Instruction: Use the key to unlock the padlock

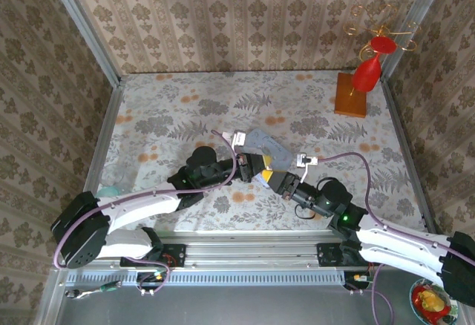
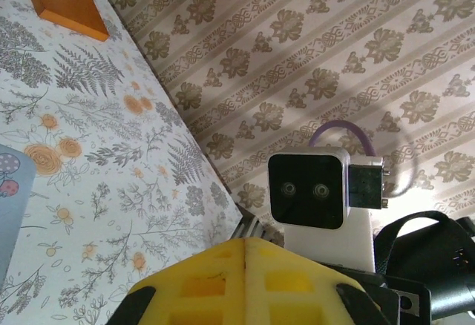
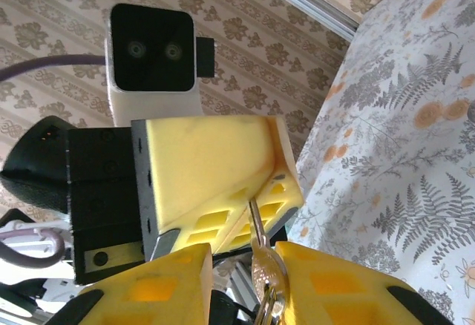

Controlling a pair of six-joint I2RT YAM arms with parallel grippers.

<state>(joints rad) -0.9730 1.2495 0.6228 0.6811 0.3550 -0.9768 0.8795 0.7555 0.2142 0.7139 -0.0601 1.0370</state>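
Yellow left jaws pressed together, right jaws apart around silvery key, both arms angled inward

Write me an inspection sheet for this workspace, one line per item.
Surface: floral-printed tablecloth, lying flat.
Job's things: small silvery metal key between the fingers of the right gripper, blade pointing at the left gripper; padlock cannot be made out.
Clutter: pale blue-lilac rectangular tin just beyond the grippers; orange wooden block with a red goblet-shaped thing above it, far right.
Grippers: left gripper shut; right gripper's grip on the key unclear.
Cables: purple cable along each arm.
Surroundings: patterned wallpaper walls on three sides.
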